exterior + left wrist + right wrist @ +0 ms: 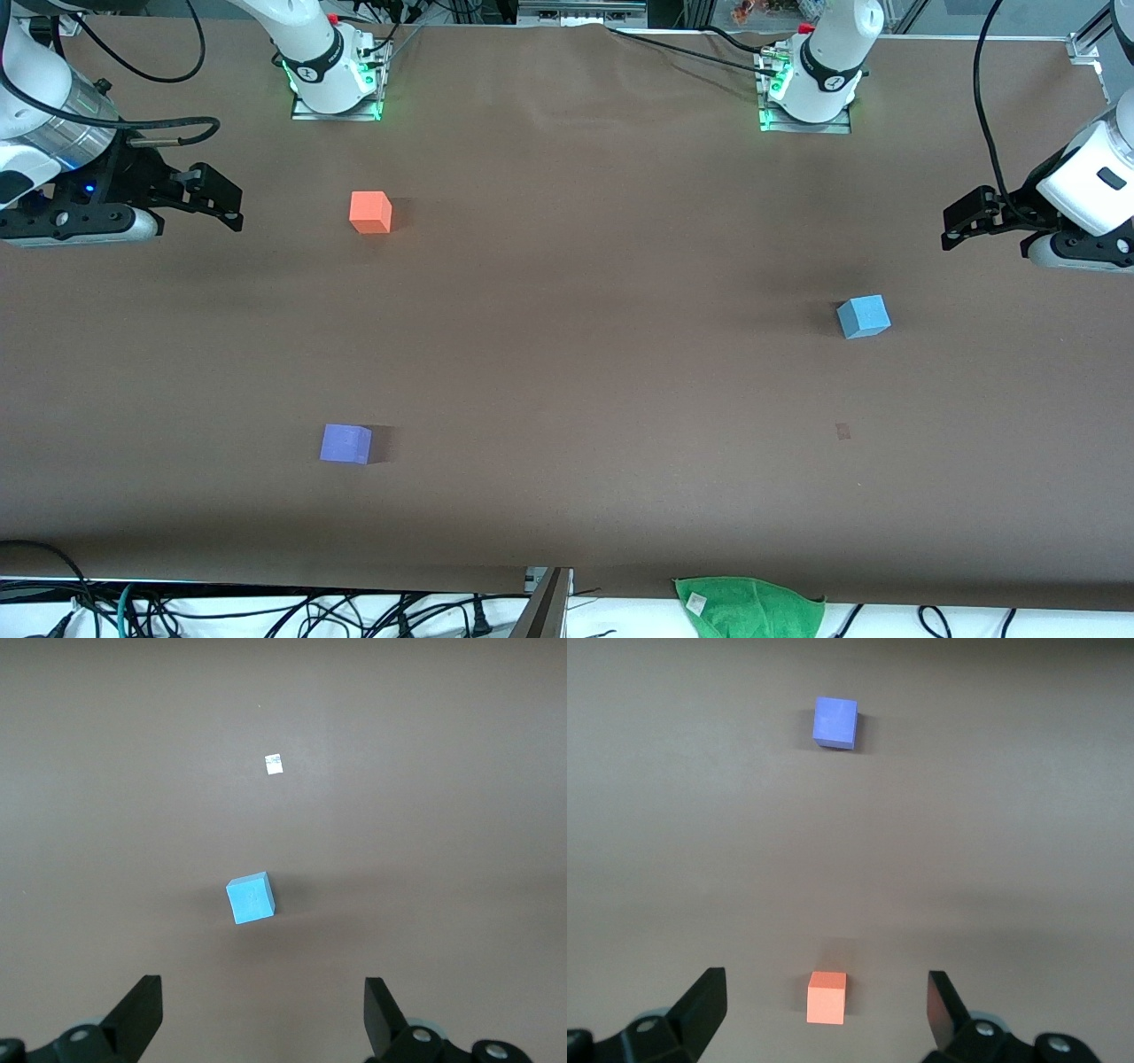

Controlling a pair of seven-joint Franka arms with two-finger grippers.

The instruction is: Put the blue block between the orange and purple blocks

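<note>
Blocks orange (370,213), purple (345,443), blue (863,317) lie well apart, mid-table.

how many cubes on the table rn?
3. Orange block toward the right arm's end, farthest from the front camera. Purple block at the same end, nearest the camera. Blue block toward the left arm's end. None look hidden.

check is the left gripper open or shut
Open: the left gripper shows its fingers spread wide, nothing between them.
</note>
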